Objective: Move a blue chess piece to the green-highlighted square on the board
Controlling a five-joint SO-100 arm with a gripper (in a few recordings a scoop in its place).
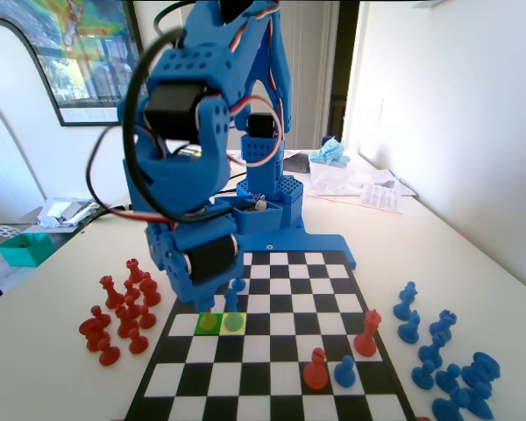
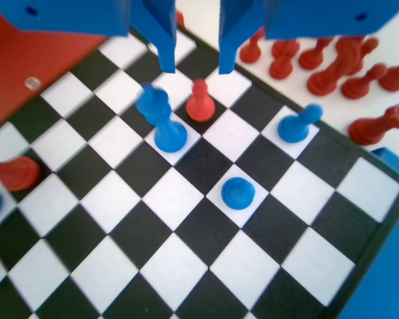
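Observation:
In the wrist view my gripper (image 2: 196, 65) hangs mostly shut over the board (image 2: 186, 266) with nothing between its jaws. A red pawn (image 2: 200, 100) stands just below the gap. Left of it is a taller blue piece with a crowned top (image 2: 161, 119). One blue pawn (image 2: 299, 124) stands near the board's right edge and another (image 2: 238, 193), seen from above, sits nearer the middle. In the fixed view the green-highlighted square (image 1: 234, 322) lies on the board's left side. A small blue piece (image 1: 235, 294) stands two squares behind the yellow one, beside the lowered blue arm (image 1: 202, 254).
A yellow square (image 1: 209, 322) adjoins the green one on its right. Red pieces (image 1: 123, 307) cluster off the board's left side, blue pieces (image 1: 447, 360) off its right. A red pawn (image 1: 316, 368), a blue pawn (image 1: 344, 371) and a tall red piece (image 1: 366, 333) stand at the near right.

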